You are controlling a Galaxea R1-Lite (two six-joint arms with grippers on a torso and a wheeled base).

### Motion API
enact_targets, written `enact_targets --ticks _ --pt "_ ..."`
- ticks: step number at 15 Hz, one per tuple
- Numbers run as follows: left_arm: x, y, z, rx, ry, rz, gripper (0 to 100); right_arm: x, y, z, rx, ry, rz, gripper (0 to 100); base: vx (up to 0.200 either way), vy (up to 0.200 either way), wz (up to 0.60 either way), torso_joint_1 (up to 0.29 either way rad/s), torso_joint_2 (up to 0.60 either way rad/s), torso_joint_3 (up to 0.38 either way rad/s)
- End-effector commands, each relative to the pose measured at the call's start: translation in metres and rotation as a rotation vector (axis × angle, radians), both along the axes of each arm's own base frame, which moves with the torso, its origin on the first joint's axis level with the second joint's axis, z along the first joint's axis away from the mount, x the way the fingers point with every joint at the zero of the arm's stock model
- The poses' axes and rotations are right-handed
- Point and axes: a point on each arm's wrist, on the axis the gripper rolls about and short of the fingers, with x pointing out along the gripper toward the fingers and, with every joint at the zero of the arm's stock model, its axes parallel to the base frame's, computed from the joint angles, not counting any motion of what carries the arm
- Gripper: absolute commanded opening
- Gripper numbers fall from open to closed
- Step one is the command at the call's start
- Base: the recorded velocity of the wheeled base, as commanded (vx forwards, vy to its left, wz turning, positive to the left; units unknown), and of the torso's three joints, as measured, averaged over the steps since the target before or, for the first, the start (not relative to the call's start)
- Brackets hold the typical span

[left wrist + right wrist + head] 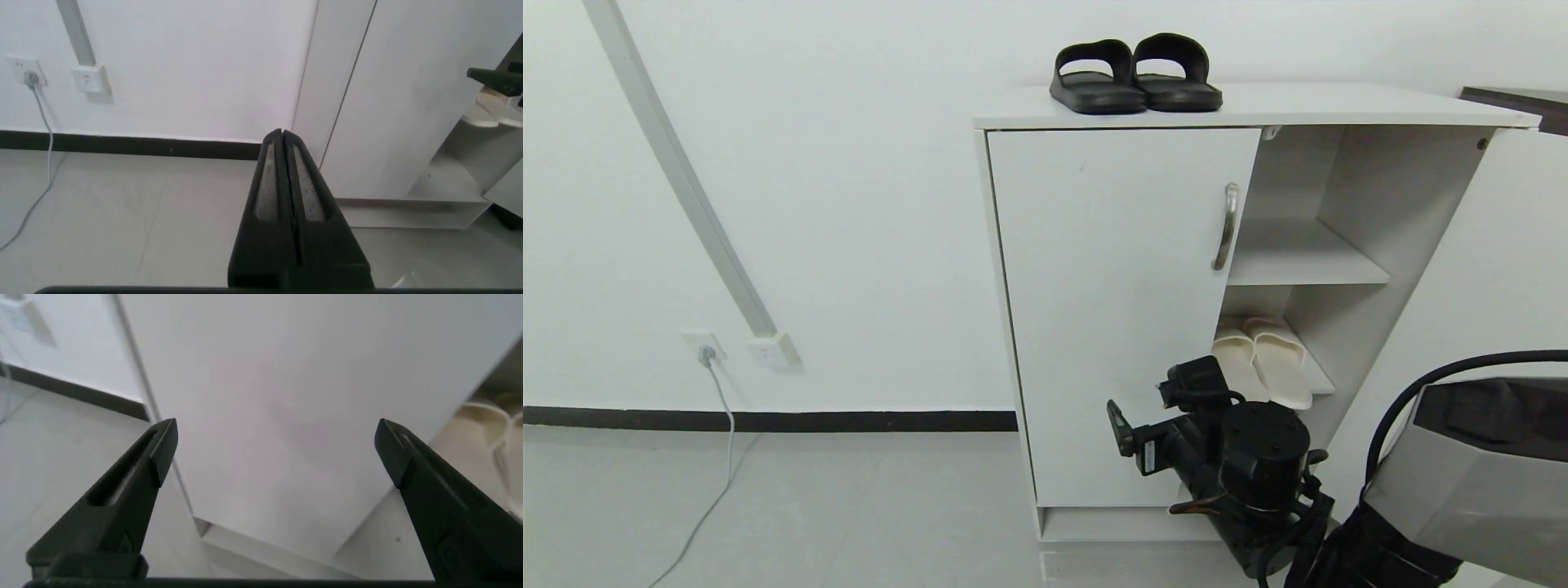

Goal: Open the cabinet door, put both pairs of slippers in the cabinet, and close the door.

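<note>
Left wrist view: left gripper [283, 139] with its fingers pressed together, holding nothing, aimed over floor and wall. A plugged wall socket [24, 75] shows at the far side.

Head view: white cabinet [1258, 104], left door [1111, 327] shut, right door [1494, 269] standing open. Black slippers [1135, 75] sit on the cabinet top, above the shut door. Cream slippers [1262, 363] lie side by side inside, on the lower of the two visible shelves. Right gripper [1156, 402] is low before the shut door, jaws spread wide, empty. Its arm hides the compartment below that shelf.

Right wrist view: door face close up. The pale shape at the edge is probably the cream pair.
</note>
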Motion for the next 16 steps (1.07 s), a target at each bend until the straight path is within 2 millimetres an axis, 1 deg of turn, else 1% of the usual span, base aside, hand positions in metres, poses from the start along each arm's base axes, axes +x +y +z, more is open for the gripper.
enact_targets --ticks 1,6,8,11,16 --pt "0.0000 0.0000 0.0000 -0.001 -0.001 0.001 0 -0.0003 0.0003 -0.0005 -0.003 0.000 0.001 100 0.000 0.000 0.00 0.000 0.00 0.000" --pt "0.0001 0.0000 0.0000 -0.001 0.001 0.001 0 0.0002 0.0007 -0.0018 -0.016 -0.002 0.001 100 0.000 0.000 0.00 0.000 -0.02 -0.027" --pt "0.0000 0.0000 0.0000 -0.001 -0.001 -0.001 0 0.0002 0.0008 -0.0024 -0.017 -0.001 0.001 100 0.000 0.000 0.00 0.019 -0.19 -0.276" --pt "0.0000 0.0000 0.0000 -0.001 -0.001 0.001 0 -0.0001 0.0012 -0.0022 -0.016 -0.002 0.003 100 0.000 0.000 0.00 0.058 -0.46 -0.347" --pt "0.0000 0.0000 0.0000 -0.001 -0.001 0.001 0 -0.0005 0.0016 -0.0022 -0.016 -0.002 0.004 100 0.000 0.000 0.00 0.112 -0.45 -0.344"
